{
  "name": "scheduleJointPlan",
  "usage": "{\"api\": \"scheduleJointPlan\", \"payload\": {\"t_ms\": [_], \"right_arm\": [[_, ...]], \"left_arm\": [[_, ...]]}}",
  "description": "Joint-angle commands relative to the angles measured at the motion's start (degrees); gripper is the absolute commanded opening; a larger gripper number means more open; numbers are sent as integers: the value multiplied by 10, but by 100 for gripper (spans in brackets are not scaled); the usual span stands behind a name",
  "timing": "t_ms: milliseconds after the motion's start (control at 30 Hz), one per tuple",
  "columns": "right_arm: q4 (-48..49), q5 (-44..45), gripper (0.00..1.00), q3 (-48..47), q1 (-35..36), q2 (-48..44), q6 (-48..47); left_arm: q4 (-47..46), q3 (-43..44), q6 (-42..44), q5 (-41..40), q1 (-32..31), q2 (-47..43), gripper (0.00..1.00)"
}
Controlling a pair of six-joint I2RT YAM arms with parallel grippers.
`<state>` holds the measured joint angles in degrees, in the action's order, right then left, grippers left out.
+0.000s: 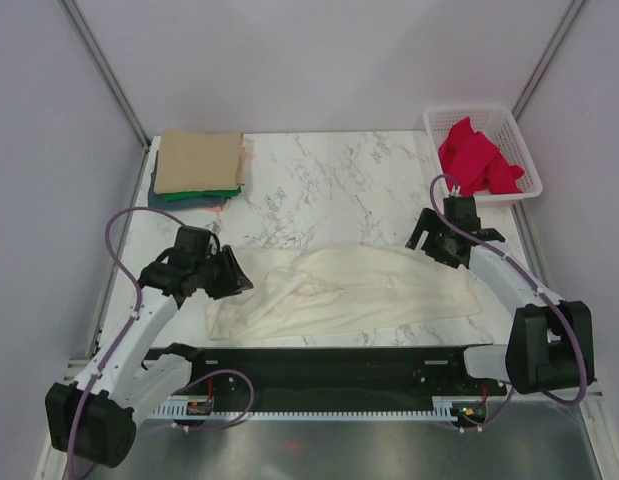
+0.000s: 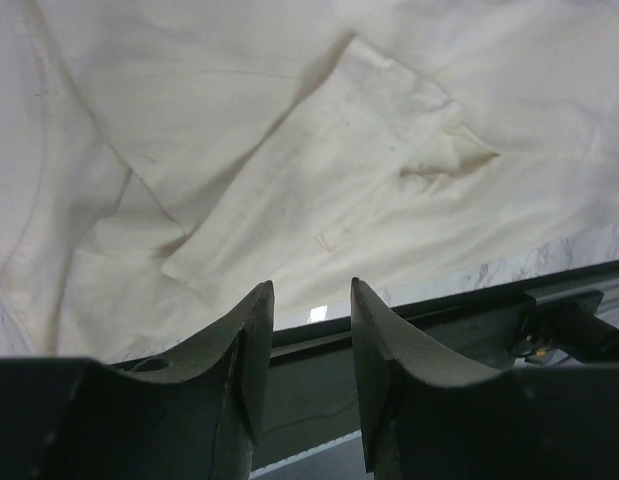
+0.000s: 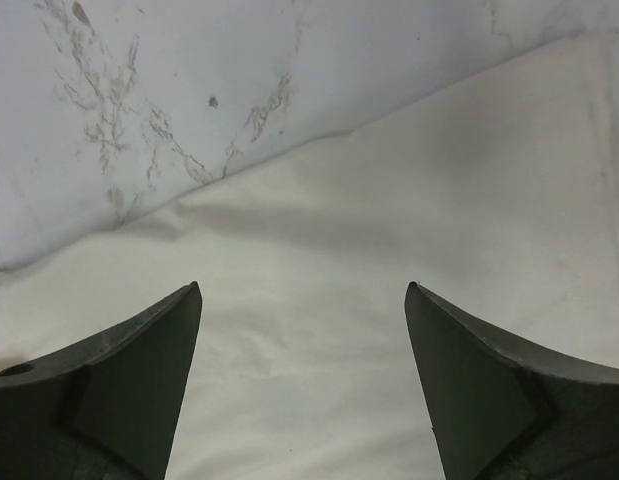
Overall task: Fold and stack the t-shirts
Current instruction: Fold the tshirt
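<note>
Nearest the lens, along the bottom of the overhead frame, runs the black mounting rail (image 1: 319, 360) that carries both arm bases. Above it the white marble-patterned counter (image 1: 329, 190) fills the middle.

The large cream cotton t-shirt (image 1: 359, 290) lies across the lower centre of the counter, spread but rumpled. Its left end is bunched, with a sleeve doubled over the body. At upper left sits the stack of folded t-shirts (image 1: 197, 160), tan on top with green showing beneath. At upper right is a white plastic mesh basket (image 1: 489, 118) holding red cloth (image 1: 479, 160).

The left gripper (image 1: 234, 275) hovers at the shirt's left end, jaws a little apart with nothing between them. The right gripper (image 1: 429, 245) hangs over the shirt's upper right edge, jaws wide apart and bare.

The step in hand looks like flattening and folding the cream shirt. To do it well, I judge each gripper should pinch one clean outer edge rather than a bunched fold. The two should draw apart to pull out wrinkles, free the doubled sleeve first, then fold evenly so the rectangle matches the stack.
</note>
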<state>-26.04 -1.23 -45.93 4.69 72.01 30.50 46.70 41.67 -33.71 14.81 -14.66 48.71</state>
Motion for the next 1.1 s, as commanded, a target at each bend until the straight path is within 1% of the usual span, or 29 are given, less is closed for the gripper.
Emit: {"api": "scheduleJointPlan", "payload": {"t_ms": [0, 33, 133, 233, 267, 333, 400, 467, 500, 567, 600, 667, 700, 733, 767, 800, 833, 867, 900, 933, 967, 1000, 1033, 1067], "right_arm": [[44, -4, 90, 11, 8, 38, 16], [51, -4, 90, 15, 11, 56, 18], [70, -9, 89, 35, 17, 87, 36], [99, -22, 89, 66, 31, 98, 68], [107, -25, 89, 84, 36, 98, 78], [123, -39, 90, 100, 50, 98, 103], [133, -56, 90, 124, 66, 87, 125], [146, -66, 91, 158, 79, 68, 147], [160, -72, 91, 169, 93, 47, 169], [158, -65, 91, 195, 113, 21, 194], [154, -58, 91, 206, 139, -13, 206], [145, -29, 91, 233, 171, -52, 256], [142, -19, 91, 243, 213, -90, 279], [142, 5, 91, 252, 238, -106, 326], [144, 9, 91, 268, 265, -119, 355], [154, 26, 91, 272, 322, -136, 379], [164, 40, 92, 272, 350, -139, 422], [172, 49, 92, 264, 381, -139, 438], [179, 57, 92, 250, 443, -132, 448], [175, 66, 92, 229, 475, -124, 453], [151, 91, 92, 170, 506, -113, 447], [131, 105, 92, 134, 558, -85, 437], [109, 119, 93, 97, 580, -70, 425], [88, 133, 94, 28, 598, -56, 413]], "left_arm": [[-103, -22, -52, -47, -1, 48, 43], [-117, -33, -54, -59, 0, 92, 43], [-170, -46, -64, -84, -1, 169, 40], [-237, -50, -76, -91, -2, 224, 40], [-247, -45, -81, -90, -3, 272, 40], [-271, -16, -82, -92, -9, 320, 39], [-283, 9, -84, -96, -23, 392, 38], [-289, 68, -78, -107, -34, 442, 38], [-288, 120, -72, -113, -44, 499, 38], [-272, 178, -64, -117, -63, 554, 38], [-265, 237, -63, -121, -68, 601, 38], [-243, 301, -62, -116, -81, 651, 38], [-238, 369, -62, -117, -94, 697, 38], [-229, 410, -58, -116, -100, 722, 38], [-212, 456, -54, -118, -107, 748, 38], [-178, 560, -49, -118, -117, 782, 38], [-157, 617, -37, -111, -121, 842, 38], [-141, 677, -28, -101, -124, 881, 38], [-119, 799, -13, -61, -130, 914, 38], [-108, 865, 25, -33, -133, 985, 38], [-94, 935, 40, -10, -137, 1016, 41], [-79, 1055, 49, 10, -138, 1041, 43], [-74, 1094, 52, 15, -138, 1055, 46], [-85, 1112, 54, 15, -137, 1045, 49]]}}
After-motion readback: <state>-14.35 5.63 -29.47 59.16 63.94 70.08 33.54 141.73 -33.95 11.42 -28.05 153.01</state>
